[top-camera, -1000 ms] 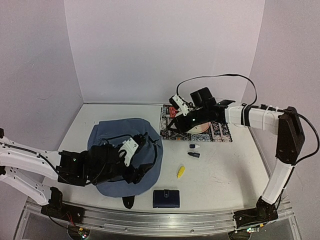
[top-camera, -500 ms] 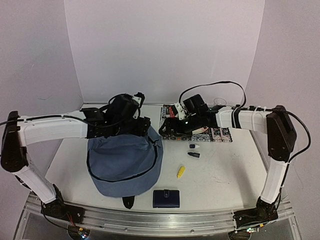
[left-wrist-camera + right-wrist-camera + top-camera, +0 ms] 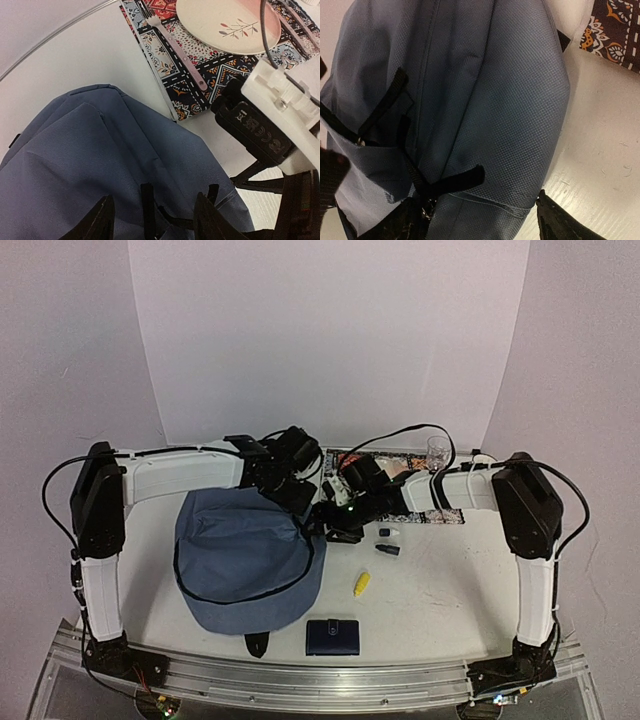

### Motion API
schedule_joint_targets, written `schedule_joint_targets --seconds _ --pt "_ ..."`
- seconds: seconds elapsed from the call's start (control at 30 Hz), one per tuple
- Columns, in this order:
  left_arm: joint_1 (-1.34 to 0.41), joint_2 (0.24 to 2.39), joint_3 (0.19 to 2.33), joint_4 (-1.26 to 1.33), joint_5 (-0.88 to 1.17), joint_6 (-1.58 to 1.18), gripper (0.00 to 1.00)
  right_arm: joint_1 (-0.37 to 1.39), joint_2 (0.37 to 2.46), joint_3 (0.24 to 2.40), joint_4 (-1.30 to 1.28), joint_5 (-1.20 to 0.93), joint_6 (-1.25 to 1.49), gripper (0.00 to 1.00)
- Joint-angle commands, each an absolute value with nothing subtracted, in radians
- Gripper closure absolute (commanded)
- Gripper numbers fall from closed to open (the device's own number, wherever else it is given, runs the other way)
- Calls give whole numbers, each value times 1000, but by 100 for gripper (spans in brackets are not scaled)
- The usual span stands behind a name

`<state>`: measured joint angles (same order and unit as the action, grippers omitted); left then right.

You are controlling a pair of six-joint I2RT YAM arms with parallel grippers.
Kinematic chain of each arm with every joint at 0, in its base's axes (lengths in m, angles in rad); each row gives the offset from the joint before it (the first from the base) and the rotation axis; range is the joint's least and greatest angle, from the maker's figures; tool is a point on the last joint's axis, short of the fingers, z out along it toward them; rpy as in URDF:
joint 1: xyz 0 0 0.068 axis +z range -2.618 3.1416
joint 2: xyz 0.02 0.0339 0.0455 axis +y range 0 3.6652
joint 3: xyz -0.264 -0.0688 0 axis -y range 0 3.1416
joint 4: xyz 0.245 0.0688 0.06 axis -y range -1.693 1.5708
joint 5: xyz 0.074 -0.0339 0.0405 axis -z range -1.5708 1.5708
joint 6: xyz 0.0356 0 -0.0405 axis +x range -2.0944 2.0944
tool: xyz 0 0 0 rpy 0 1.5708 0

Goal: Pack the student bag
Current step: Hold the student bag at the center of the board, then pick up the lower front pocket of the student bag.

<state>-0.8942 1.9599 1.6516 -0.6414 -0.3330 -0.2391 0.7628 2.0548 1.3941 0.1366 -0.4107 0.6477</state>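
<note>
Both parted, empty | left fingers over student bag | right fingers astride its edge

Enclosed by plain pale lilac panels: back wall beyond the white table, left wall and right wall flanking it. Aluminium rail along the table's near edge. Lit softly and evenly; tabletop matte, lightly scuffed.

Two white robot arms reach in from either side, the left gripper and right gripper close together at the far right corner of the slate-blue student bag, which lies flat on the white table. A yellow item, a navy wallet and small dark pieces lie to its right; a clear glass stands by the patterned mat.
</note>
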Motion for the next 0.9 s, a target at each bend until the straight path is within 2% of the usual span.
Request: schedule_joint_targets --seconds 0.0,0.17,0.43,0.63,0.7,0.77,0.87 --pt "-885 2007 1736 -748 -309 -217 47 769 2068 1419 169 -456 676 25" --pt "-881 2040 1756 -807 -322 -230 46 770 2069 1407 184 -467 680 45" --pt "-874 2087 1809 -886 -368 -248 48 772 2068 1394 196 -465 680 61" --pt "-871 2077 1811 -894 -370 -261 82 772 2069 1383 202 -462 685 76" --pt "-871 2068 1809 -894 -376 -266 96 773 2069 1381 205 -462 687 86" --pt "-870 2048 1800 -893 -387 -280 100 772 2068 1378 206 -457 686 99" --pt "-858 2013 1781 -893 -404 -307 100 772 2057 1363 205 -424 685 100"
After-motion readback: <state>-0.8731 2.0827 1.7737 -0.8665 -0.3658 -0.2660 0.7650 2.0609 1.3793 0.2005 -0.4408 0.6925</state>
